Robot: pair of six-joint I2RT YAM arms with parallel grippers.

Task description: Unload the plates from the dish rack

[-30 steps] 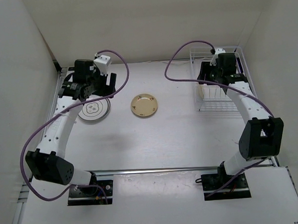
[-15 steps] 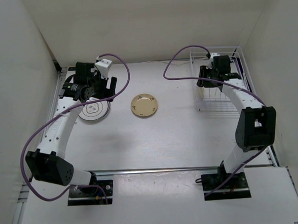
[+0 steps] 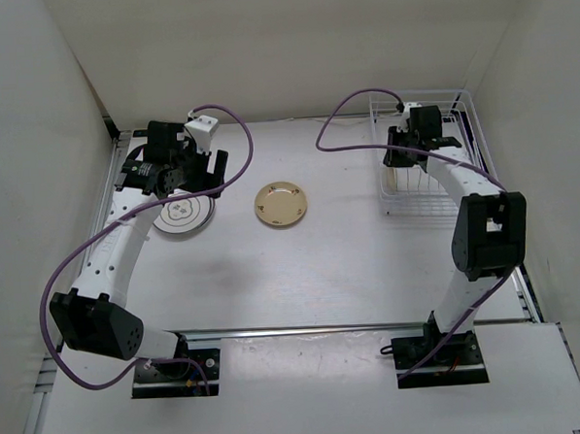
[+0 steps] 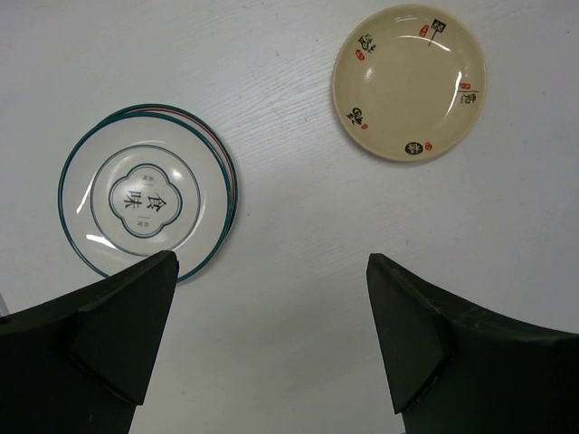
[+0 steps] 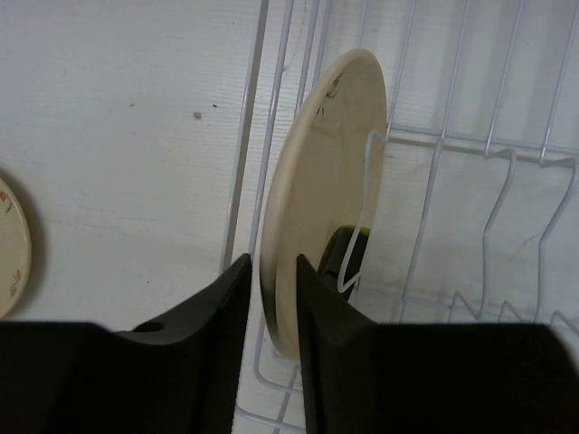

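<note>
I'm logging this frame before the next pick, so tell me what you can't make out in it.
1. Top view: the right gripper covers whatever stands in the dish rack.
2. Right wrist view: the racked beige plate has its rim between the fingers; contact is unclear and the lower rim is hidden.
3. Left wrist view: the white plate covers the plate underneath, except a rim sliver.
</note>
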